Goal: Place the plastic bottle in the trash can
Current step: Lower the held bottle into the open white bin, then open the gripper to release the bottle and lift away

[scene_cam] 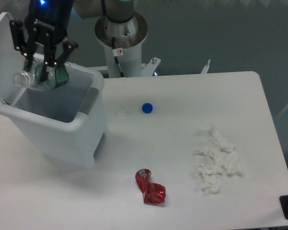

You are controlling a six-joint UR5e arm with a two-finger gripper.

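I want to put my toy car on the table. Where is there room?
Bare room lies along the front edge left of the red foil wrapper, and at the back right beyond the blue cap. It is crowded around the white tissue wad and at the trash can.

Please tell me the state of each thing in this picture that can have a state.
trash can: lid open, upright.
plastic bottle: held over the open bin, lying sideways, no cap.
end effector: shut on the bottle.
blue cap: loose on the table.
red wrapper: crumpled on the table.
white tissue: crumpled on the table.
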